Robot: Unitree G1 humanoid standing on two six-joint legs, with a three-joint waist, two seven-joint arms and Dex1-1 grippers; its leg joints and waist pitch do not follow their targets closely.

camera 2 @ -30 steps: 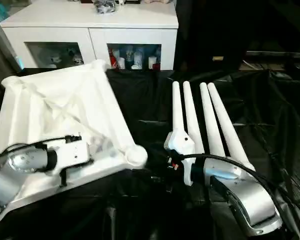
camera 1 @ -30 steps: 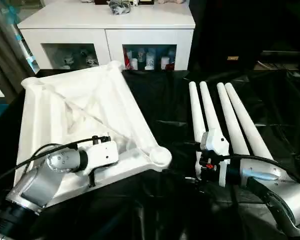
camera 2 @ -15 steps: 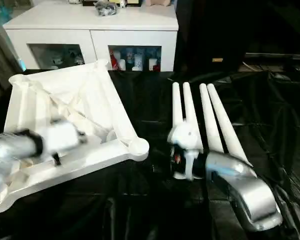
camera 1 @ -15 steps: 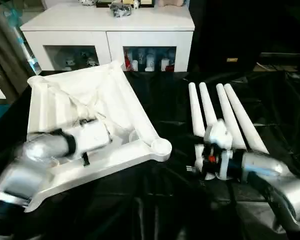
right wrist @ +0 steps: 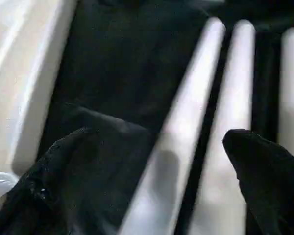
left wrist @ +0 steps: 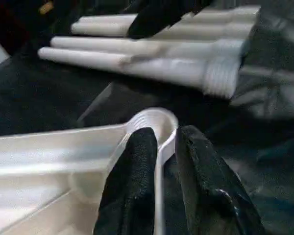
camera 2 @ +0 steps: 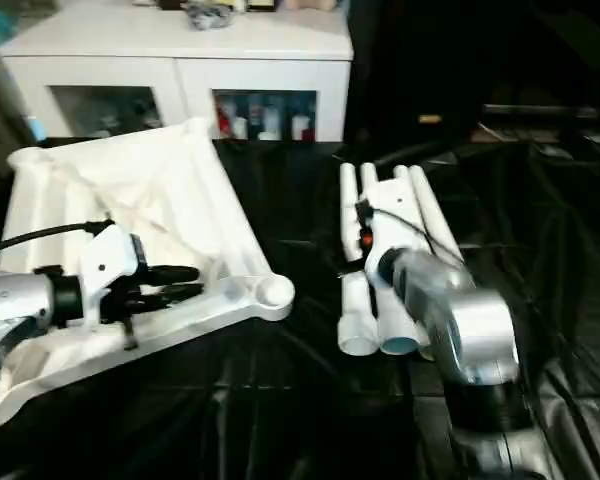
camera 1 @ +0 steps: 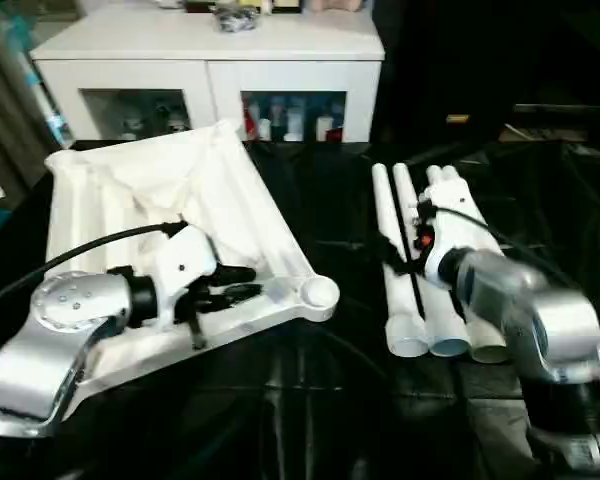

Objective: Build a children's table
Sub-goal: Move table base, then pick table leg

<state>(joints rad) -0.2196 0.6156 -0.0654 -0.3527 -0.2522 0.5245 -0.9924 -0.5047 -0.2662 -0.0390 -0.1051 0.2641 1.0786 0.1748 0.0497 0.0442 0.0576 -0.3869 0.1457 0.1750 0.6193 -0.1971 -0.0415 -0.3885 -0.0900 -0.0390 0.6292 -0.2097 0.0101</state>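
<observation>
The tabletop (camera 1: 170,215) is lying underside up to the left of the four legs (camera 1: 425,290), and my left gripper (left wrist: 161,156) is straddling its rim beside the near corner socket (camera 1: 318,292), fingers nearly closed on that edge. My right gripper (right wrist: 157,181) is hovering wide apart over the leftmost leg (right wrist: 176,142), holding nothing.

One upturned tabletop (camera 1: 130,200) lies left; four legs (camera 1: 400,260), as far as the arm allows counting, lie right.
</observation>
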